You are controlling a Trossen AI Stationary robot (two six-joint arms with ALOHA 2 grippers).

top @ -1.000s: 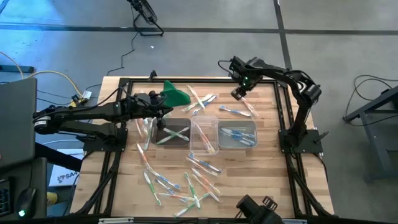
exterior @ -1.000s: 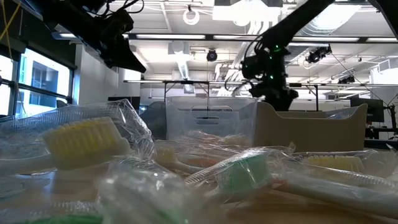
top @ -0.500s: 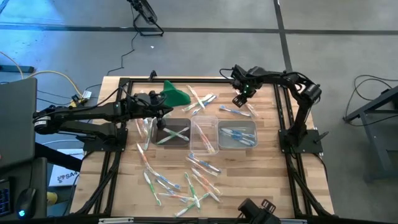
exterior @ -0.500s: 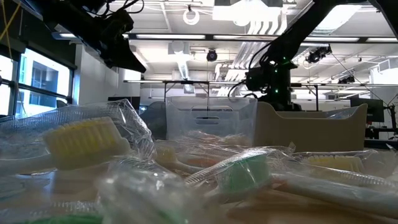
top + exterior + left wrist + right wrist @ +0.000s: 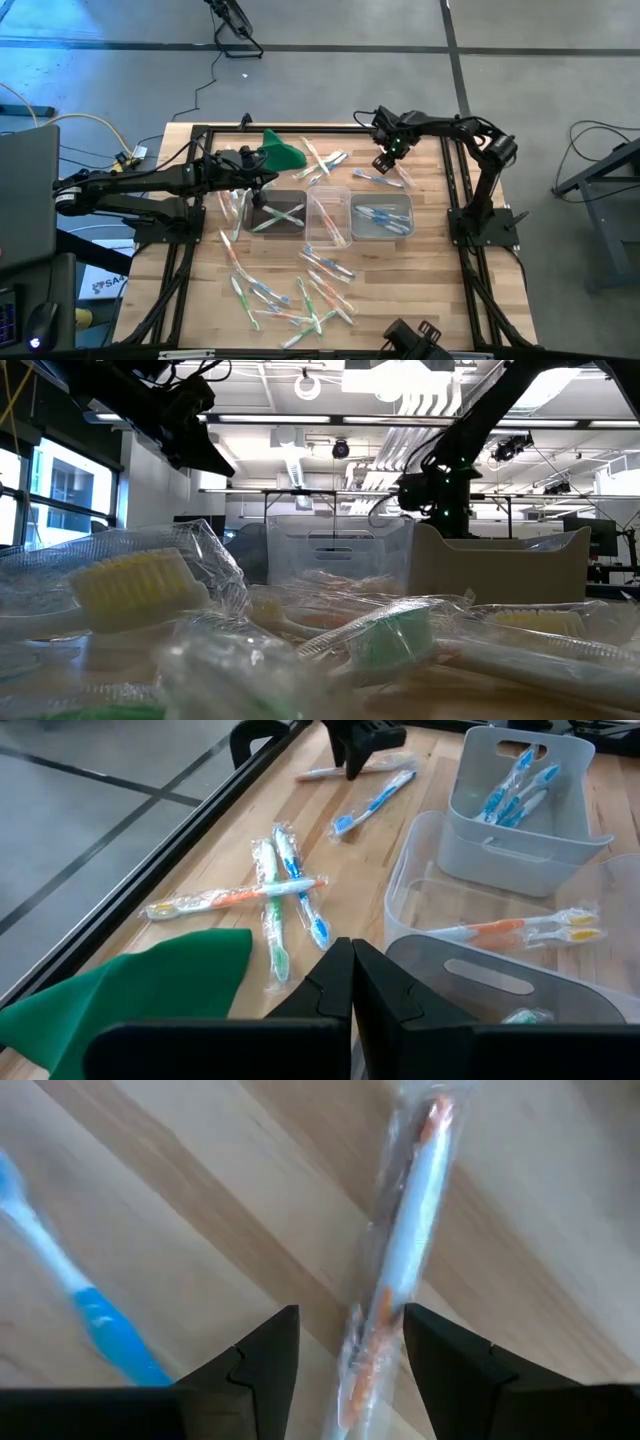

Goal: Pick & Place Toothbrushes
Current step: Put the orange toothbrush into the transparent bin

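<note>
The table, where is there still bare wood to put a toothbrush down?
Bare wood lies along the table's right edge, beside the tub of blue toothbrushes, and at the near right corner. The near left corner is free too. It is crowded in the near middle, where loose toothbrushes lie heaped, and around the green cloth.

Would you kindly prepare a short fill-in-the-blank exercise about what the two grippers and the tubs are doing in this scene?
1. The right gripper has its fingers ____ on either side of a wrapped white toothbrush with orange parts.
2. The left gripper is ____ and holds nothing.
3. The clear rectangular plastic tub nearest the right arm holds toothbrushes with ____ parts.
4. The crumpled cloth-like lump near the table's far edge is ____.

Missing words: open; shut; blue; green
</note>
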